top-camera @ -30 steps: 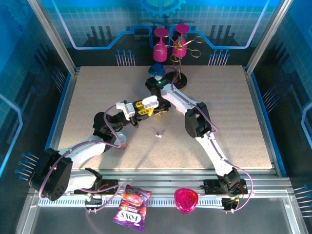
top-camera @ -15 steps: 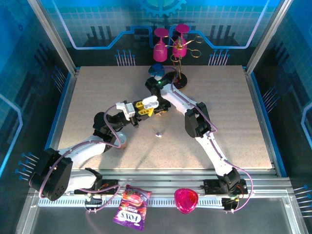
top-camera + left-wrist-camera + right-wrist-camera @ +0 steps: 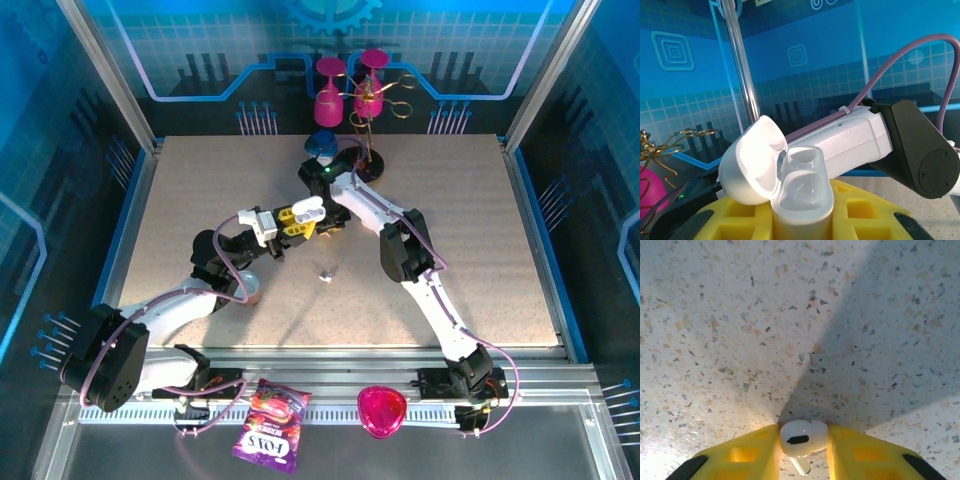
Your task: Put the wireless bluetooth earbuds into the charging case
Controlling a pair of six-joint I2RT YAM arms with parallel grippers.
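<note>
The right gripper [image 3: 802, 434] is pinching one wireless bluetooth earbud [image 3: 803, 439] between its yellow fingers. The stem is pointing back toward the wrist, and bare table [image 3: 790, 315] is lying beyond the tips. The left gripper [image 3: 802, 222] is clamping the charging case [image 3: 802, 197] upright, its lid [image 3: 752, 165] hanging open to the gripper's left. The hold is sitting on the bud's rounded head, so a sideways knock against the socket rim could be twisting it loose and dropping it.
</note>
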